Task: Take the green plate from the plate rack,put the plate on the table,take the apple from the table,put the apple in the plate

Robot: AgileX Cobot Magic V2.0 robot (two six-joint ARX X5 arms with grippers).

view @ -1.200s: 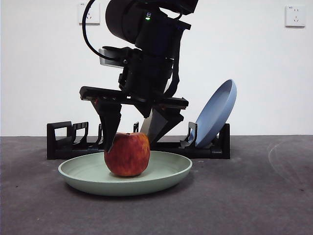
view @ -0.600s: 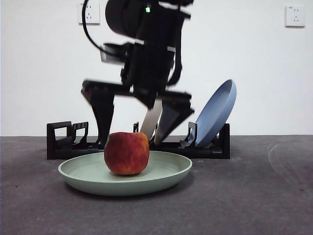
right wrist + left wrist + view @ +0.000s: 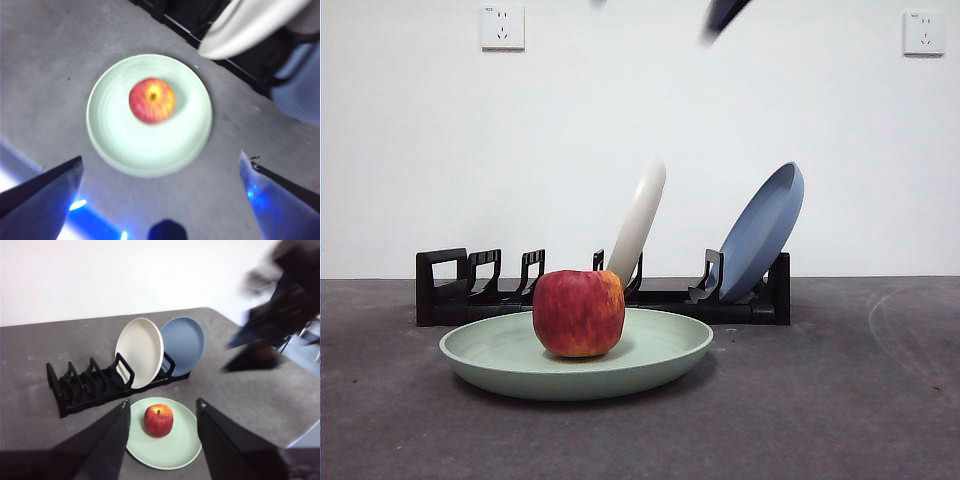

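no readable text, labels, brands, numbers or signs anywhere

Apple (image 3: 158, 420) sits in green plate (image 3: 165, 452) on table (image 3: 30, 360), just in front of plate rack (image 3: 90, 385) holding cream plate (image 3: 140, 352) and blue plate (image 3: 184, 342) (both upright, leaning); left gripper (image 3: 162, 412) jaws apart, empty, above.

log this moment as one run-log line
apple: in green plate | green plate: on table | left gripper: open, clear | right gripper: open, above plate
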